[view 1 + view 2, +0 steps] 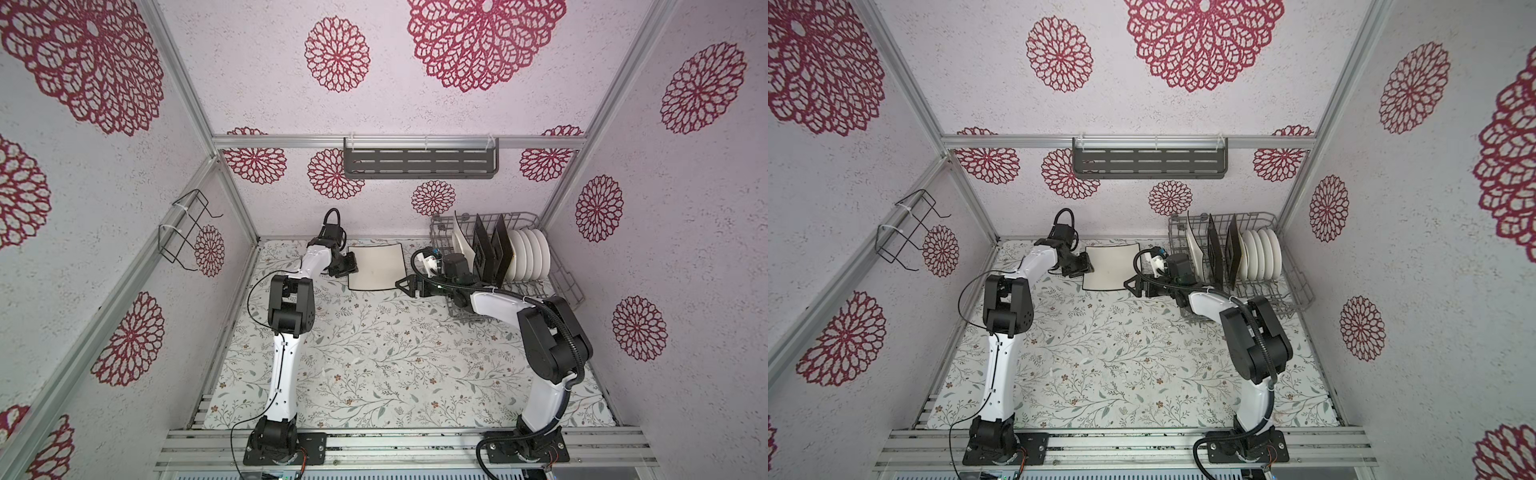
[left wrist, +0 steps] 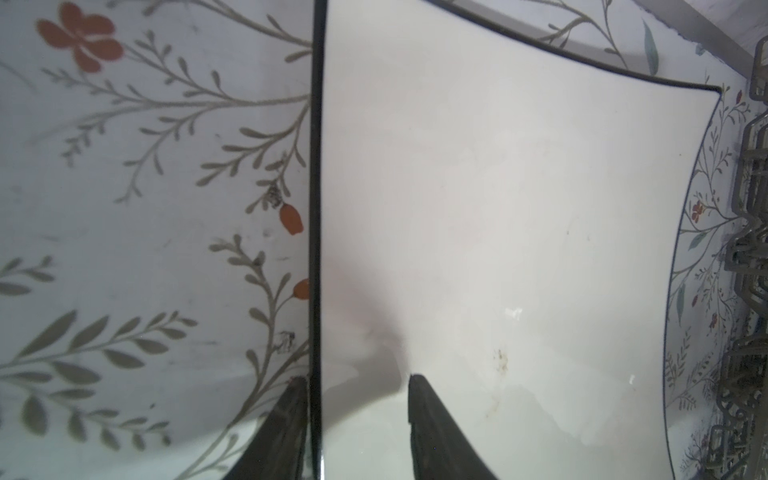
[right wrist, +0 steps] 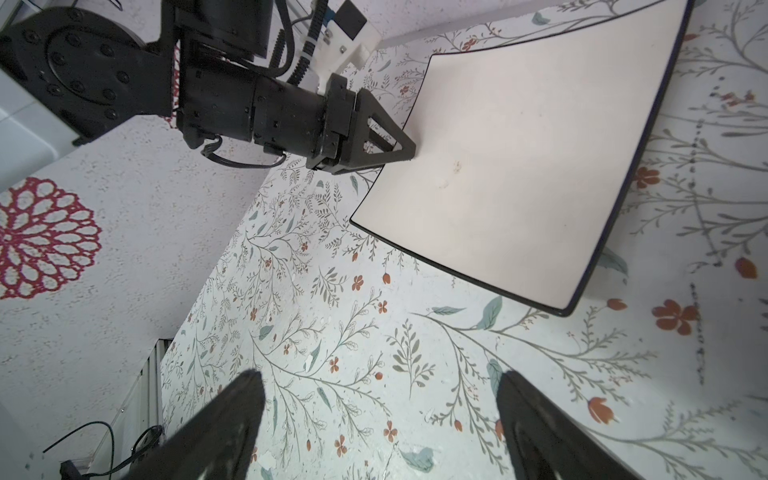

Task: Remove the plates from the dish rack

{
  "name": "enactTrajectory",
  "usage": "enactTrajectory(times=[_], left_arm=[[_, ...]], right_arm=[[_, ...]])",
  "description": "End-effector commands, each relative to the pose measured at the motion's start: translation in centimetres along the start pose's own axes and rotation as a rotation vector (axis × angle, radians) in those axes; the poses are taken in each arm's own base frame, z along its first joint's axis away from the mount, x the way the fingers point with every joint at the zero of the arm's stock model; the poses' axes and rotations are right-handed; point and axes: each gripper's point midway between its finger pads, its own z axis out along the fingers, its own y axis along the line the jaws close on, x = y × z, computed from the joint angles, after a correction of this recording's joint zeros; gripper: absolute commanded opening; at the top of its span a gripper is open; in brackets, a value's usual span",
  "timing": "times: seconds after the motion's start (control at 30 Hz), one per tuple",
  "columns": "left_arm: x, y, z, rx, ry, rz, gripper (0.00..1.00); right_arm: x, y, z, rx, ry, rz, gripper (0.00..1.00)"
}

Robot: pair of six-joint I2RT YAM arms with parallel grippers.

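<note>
Left hand (image 2: 353, 378) loosened astride cream plate (image 1: 376, 266) (flat on table (image 1: 374, 353)), right hand (image 3: 379, 374) spread, empty.

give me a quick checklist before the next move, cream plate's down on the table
1. Cream plate flat on the table: ok.
2. Left gripper open: ok.
3. Left gripper clear of that plate: not ok, fingers straddle its edge.
4. Right gripper open, empty: ok.
5. Black square plates and round white plates upright in the dish rack: ok.
6. Right arm clear of the rack: cannot tell.
</note>
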Motion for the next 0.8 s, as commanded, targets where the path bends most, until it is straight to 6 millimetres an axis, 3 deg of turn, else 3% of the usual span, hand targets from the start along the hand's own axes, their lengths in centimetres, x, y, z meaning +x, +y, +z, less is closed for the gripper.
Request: enactTrajectory(times=[0.0, 0.4, 0.77], left_arm=[[0.6, -0.6, 1.1, 0.021, 0.024, 0.021, 0.43], [0.0, -1.9, 1.3, 0.097, 0.004, 0.022, 0.43], [-0.5, -2.3, 1.0, 0.107, -0.012, 0.043, 0.43]], right_arm=[[-2.1, 0.4, -0.4, -0.002, -0.044, -0.019, 0.89], [-1.4, -0.7, 0.3, 0.008, -0.026, 0.000, 0.87], [-2.1, -0.8, 1.0, 0.000, -0.024, -0.002, 0.84]])
